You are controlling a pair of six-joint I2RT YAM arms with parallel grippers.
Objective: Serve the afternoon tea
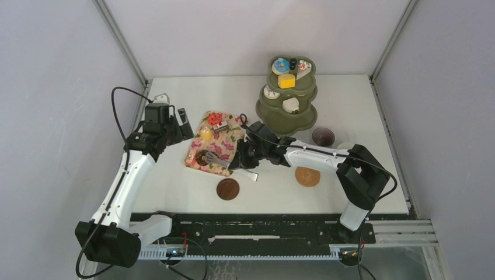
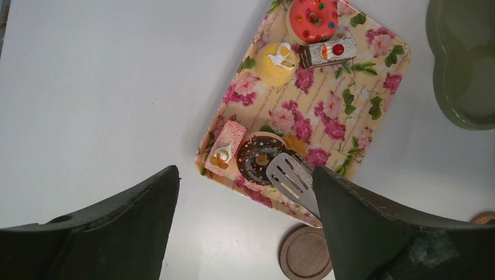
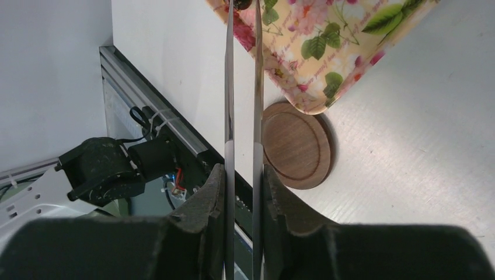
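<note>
**Right gripper clamps the tongs at the chocolate donut**

Nearest to the arms, a dark coaster (image 1: 227,188) lies just before the near corner of the floral tray (image 2: 344,116). A light coaster (image 1: 307,176) lies to the tray's right, well apart from it. At the tray's near right edge, the right gripper (image 3: 242,175) has its jaws pressed on the two thin arms of the tongs (image 2: 290,178). The slotted head of the tongs reaches over the tray and touches the edge of the chocolate donut (image 2: 255,158), which sits in the tray's near corner. Just beside this donut, at the tray's left edge, is a pink cake slice (image 2: 226,146).

In the far half of the tray are a yellow pastry (image 2: 277,63), a dark cake slice (image 2: 328,52) with a red cherry, and a red donut (image 2: 313,17). The left gripper (image 2: 245,170) hangs at the tray's left side with its jaws wide apart, holding nothing.

Beyond the tray's far right corner stands a green tiered stand (image 1: 280,122). Its top tier carries a blue donut (image 1: 281,65), a yellow cube (image 1: 286,80) and a white cake slice (image 1: 303,69). To the right of the tray, near the stand, is the mauve mug (image 1: 323,137). A second mug (image 1: 345,146) is mostly hidden behind the right arm.
</note>
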